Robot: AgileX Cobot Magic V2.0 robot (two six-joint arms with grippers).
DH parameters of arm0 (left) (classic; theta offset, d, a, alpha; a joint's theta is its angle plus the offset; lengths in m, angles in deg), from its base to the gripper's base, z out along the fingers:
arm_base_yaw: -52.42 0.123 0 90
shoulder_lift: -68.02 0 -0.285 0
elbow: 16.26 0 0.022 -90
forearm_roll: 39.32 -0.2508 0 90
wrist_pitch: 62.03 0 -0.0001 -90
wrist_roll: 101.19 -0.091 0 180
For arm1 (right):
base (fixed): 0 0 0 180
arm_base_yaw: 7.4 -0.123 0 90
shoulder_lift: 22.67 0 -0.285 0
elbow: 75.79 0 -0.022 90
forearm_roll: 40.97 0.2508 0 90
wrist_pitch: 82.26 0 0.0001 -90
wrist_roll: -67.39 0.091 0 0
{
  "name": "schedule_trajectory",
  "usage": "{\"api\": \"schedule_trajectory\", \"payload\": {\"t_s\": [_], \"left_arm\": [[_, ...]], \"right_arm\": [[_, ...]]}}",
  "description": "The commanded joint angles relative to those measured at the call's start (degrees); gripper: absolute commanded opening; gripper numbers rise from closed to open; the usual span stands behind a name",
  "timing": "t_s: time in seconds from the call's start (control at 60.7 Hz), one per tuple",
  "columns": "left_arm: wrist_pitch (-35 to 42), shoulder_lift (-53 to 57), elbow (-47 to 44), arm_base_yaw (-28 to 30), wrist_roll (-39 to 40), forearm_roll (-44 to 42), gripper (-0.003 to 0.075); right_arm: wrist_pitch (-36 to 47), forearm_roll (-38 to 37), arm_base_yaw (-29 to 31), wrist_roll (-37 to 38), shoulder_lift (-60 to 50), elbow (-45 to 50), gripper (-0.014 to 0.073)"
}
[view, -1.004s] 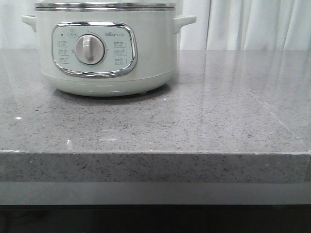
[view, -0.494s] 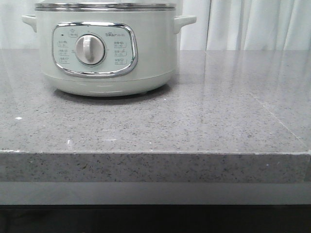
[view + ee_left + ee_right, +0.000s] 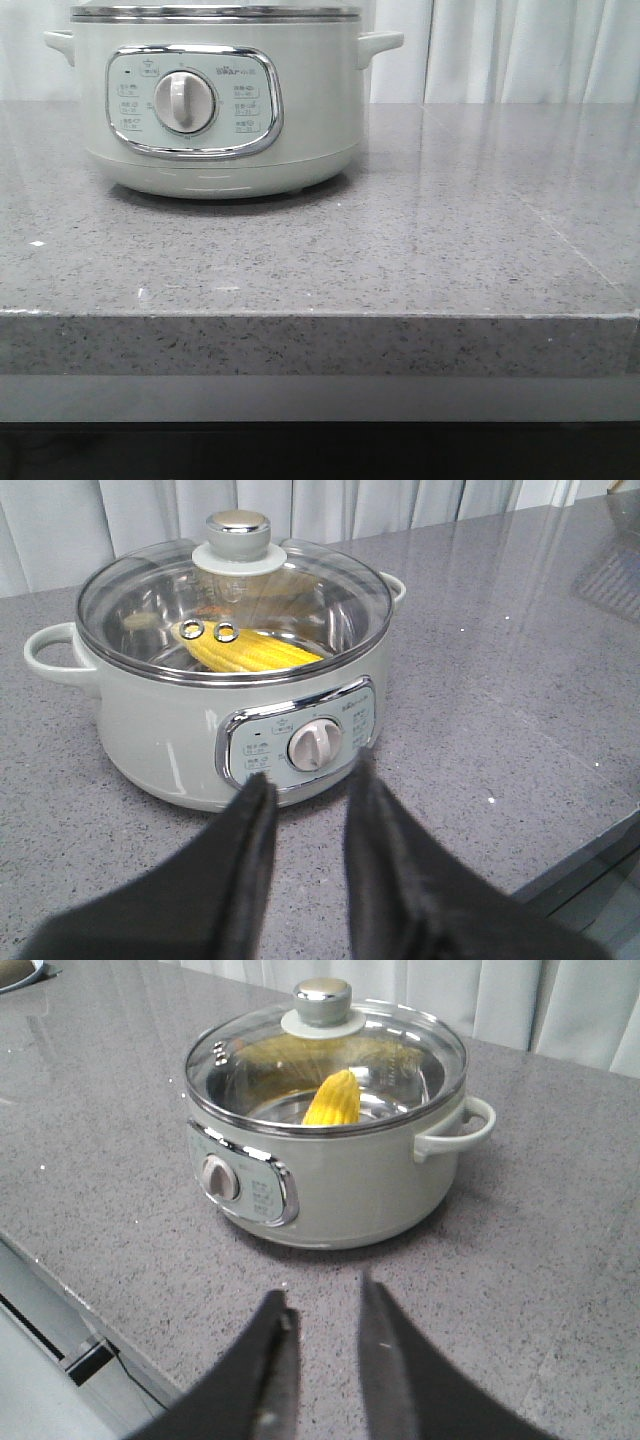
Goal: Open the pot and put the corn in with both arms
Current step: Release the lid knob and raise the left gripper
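Observation:
The pale mint-green pot (image 3: 215, 100) stands on the grey counter at the back left; it also shows in the left wrist view (image 3: 180, 730) and the right wrist view (image 3: 350, 1190). A glass lid (image 3: 300, 590) with a grey knob (image 3: 238, 532) sits shut on it, seen too in the right wrist view (image 3: 400, 1045). The yellow corn (image 3: 250, 652) lies inside the pot under the lid, also in the right wrist view (image 3: 333, 1100). My left gripper (image 3: 308, 780) is open and empty in front of the pot. My right gripper (image 3: 322, 1295) is open and empty, short of the pot.
The speckled grey counter (image 3: 400, 260) has a front edge (image 3: 320, 315) near the camera. White curtains (image 3: 520, 50) hang behind it. A dish rim (image 3: 15, 972) shows at the far corner in the right wrist view.

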Motion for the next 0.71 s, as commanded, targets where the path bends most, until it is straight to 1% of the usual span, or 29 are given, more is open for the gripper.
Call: {"api": "schedule_trajectory", "payload": {"t_s": [0.0, 0.049, 0.082, 0.115, 0.494, 0.56, 0.609, 0.692], "left_arm": [[4.8, 0.0, 1.5, -0.4, 0.0, 0.3, 0.0022], [4.8, 0.0, 1.5, -0.4, 0.0, 0.3, -0.0022], [4.8, 0.0, 1.5, -0.4, 0.0, 0.3, -0.0020], [4.8, 0.0, 1.5, -0.4, 0.0, 0.3, -0.0020], [4.8, 0.0, 1.5, -0.4, 0.0, 0.3, -0.0020], [6.0, 0.8, 0.6, -0.5, 0.0, -0.3, -0.0020], [7.9, 2.4, -0.5, 0.5, 0.0, -3.3, -0.0020], [10.7, 5.7, -3.7, 3.9, 0.0, -2.6, -0.0020]], "right_arm": [[2.5, 0.2, 0.5, -0.2, -0.3, -1.3, 0.0008], [2.0, 0.2, 0.5, -0.2, -0.3, -1.3, -0.0043], [2.0, 0.2, 0.5, -0.2, -0.3, -1.3, -0.0074], [2.0, 0.2, 0.5, -0.2, -0.3, -1.3, -0.0064], [2.0, 0.2, 0.5, -0.2, -0.3, -1.3, -0.0067], [2.0, 0.2, 0.5, -0.2, -0.3, -1.3, -0.0067], [2.0, 0.2, 0.5, -0.2, -0.3, -1.3, -0.0067], [2.0, 0.2, 0.5, -0.2, -0.3, -1.3, -0.0067]]}}
